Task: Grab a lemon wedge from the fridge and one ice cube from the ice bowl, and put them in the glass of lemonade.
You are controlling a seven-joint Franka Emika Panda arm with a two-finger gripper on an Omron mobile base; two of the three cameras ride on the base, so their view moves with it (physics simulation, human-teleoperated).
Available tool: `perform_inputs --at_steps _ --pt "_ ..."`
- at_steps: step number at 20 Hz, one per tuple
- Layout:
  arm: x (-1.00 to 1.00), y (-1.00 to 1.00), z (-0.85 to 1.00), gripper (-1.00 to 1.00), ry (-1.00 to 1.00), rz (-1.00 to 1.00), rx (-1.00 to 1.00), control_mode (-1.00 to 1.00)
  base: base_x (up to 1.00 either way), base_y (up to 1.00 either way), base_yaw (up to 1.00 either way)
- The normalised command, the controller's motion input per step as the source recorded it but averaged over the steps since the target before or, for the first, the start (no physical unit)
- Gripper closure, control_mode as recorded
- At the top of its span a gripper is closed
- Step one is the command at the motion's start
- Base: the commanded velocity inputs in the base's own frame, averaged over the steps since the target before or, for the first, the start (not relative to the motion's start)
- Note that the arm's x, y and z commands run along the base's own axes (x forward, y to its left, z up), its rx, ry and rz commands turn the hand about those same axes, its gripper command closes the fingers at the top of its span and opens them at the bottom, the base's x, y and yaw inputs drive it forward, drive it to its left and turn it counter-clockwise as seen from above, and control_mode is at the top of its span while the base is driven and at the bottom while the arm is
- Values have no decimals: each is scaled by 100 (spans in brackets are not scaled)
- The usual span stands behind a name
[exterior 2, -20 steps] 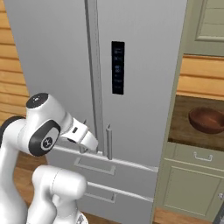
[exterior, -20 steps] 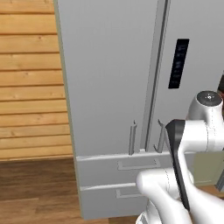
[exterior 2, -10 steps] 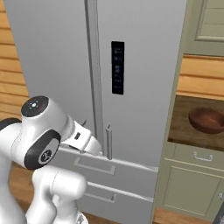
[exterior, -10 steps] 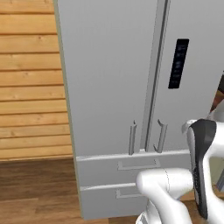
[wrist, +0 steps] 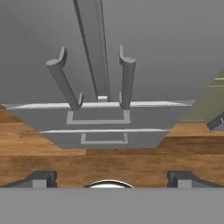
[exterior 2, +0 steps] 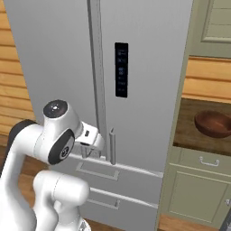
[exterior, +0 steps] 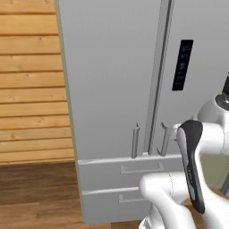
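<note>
- Left base view: the fridge (exterior: pixel 112 89) stands shut, its 2 slim handles (exterior: pixel 135 142) side by side at the door seam.
- The jaws (wrist: pixel 109 177) gape wide, holding nothing, facing those handles.
- Opening the fridge looks to be the step; next, close on 1 handle.
- The ice bowl (exterior 2: pixel 213 124) waits on the bench at right.
</note>
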Motion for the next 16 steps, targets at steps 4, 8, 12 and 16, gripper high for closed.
perform_inputs --at_steps 4,8,12,16 --pt "29 -31 -66 -100 0 4 1 -100 0 0 0" --pt "34 -23 -56 -100 -11 0 1 -100 0 0 0" --pt "86 0 -84 -100 -7 0 0 -100 0 0 0" --pt "67 -3 -46 -100 -2 0 0 -100 0 0 0"
